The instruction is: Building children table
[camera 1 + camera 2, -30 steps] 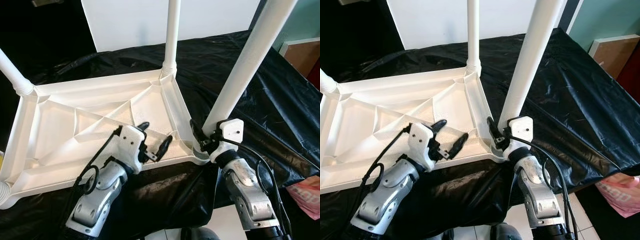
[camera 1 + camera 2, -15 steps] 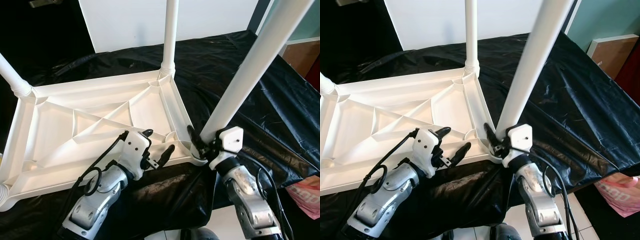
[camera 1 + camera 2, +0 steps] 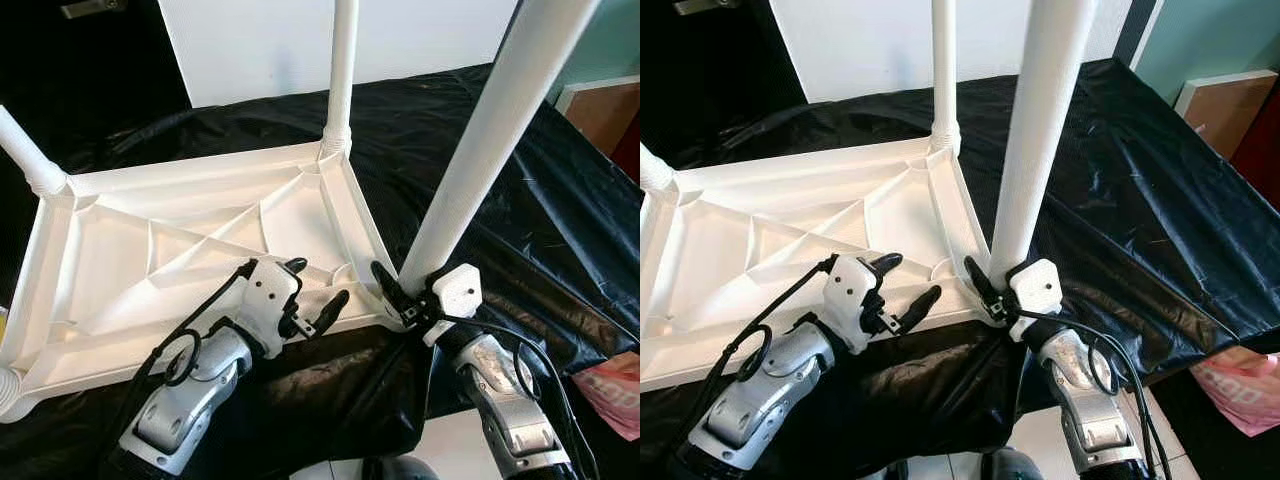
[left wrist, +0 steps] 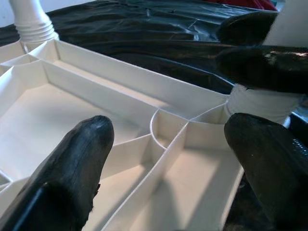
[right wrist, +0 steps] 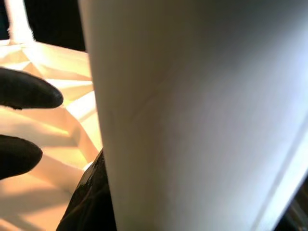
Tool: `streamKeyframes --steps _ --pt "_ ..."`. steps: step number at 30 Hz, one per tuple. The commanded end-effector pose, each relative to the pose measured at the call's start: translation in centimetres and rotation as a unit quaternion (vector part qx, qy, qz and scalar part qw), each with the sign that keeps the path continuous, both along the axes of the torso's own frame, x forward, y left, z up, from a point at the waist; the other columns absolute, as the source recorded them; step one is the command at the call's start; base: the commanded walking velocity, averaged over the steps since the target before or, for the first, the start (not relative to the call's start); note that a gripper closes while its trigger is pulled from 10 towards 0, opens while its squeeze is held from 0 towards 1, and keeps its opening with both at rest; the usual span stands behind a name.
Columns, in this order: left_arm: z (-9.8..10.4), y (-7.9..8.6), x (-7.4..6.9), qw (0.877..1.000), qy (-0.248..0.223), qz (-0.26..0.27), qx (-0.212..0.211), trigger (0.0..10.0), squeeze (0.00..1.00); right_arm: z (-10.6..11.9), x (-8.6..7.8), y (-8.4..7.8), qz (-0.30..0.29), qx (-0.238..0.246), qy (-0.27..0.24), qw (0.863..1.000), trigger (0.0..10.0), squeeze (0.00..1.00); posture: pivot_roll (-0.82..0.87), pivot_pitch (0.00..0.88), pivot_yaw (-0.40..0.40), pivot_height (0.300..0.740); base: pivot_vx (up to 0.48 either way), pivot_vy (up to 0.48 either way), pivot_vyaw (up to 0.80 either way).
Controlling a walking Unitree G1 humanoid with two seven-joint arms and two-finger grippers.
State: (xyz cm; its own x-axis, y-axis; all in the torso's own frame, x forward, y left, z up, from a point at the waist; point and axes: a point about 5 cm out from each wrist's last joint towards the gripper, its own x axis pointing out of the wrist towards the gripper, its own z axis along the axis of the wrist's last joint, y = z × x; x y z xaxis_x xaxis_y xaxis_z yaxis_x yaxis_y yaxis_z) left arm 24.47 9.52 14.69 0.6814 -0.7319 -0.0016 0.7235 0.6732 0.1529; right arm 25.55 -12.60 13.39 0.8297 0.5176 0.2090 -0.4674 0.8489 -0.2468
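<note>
Right end effector [image 3: 400,296] seemingly around leg [image 3: 480,150]

Tilting white table leg [image 3: 480,150] from a lean toward upright over the near right corner socket of the upturned tabletop [image 3: 110,260] | clamping right gripper [image 3: 400,297] sliding lower at leg's base | spread left gripper [image 3: 312,290] easing back toward the tabletop's near edge

White plastic table top [image 3: 190,240], white legs [image 3: 490,140], glossy black sheet [image 3: 540,230], black-fingered silver arms [image 3: 190,400]
</note>
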Motion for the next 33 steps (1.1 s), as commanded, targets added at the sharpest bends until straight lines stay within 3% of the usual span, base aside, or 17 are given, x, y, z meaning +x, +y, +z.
streamKeyframes --steps 1,9,25,30,32,33 --pt "-0.2 -0.9 -1.3 0.988 0.019 -0.150 0.019 10.0 0.00 -2.6 -0.1 -0.6 -0.010 -0.019 0.063 0.998 10.0 0.00 0.02 0.152 0.012 0.740 0.000 0.000 0.00" --pt "-0.1 -0.9 -1.2 0.988 0.017 -0.149 0.020 10.0 0.00 -2.9 0.0 0.0 -0.023 0.075 0.118 0.990 10.0 0.00 0.02 0.145 0.008 0.740 0.000 0.000 0.00" --pt "-0.3 -0.8 -1.3 0.988 0.018 -0.149 0.023 10.0 0.00 -3.2 0.2 0.2 -0.048 0.087 0.124 0.987 10.0 0.00 0.03 0.134 -0.001 0.740 0.000 0.000 0.00" --pt "-0.3 -0.8 -1.4 0.989 0.018 -0.148 0.023 10.0 0.00 -2.8 0.2 0.3 -0.083 0.084 0.104 0.987 10.0 0.00 0.03 0.138 -0.006 0.740 0.000 0.000 0.00" --pt "-0.3 -0.9 -1.4 0.989 0.019 -0.146 0.021 10.0 0.00 -2.6 0.4 0.4 -0.177 0.096 0.081 0.976 10.0 0.00 0.03 0.145 -0.015 0.740 0.000 0.000 0.00" --pt "-0.3 -0.9 -1.4 0.989 0.019 -0.146 0.021 10.0 0.00 -2.6 0.4 0.4 -0.177 0.096 0.081 0.976 10.0 0.00 0.03 0.145 -0.015 0.740 0.000 0.000 0.00"
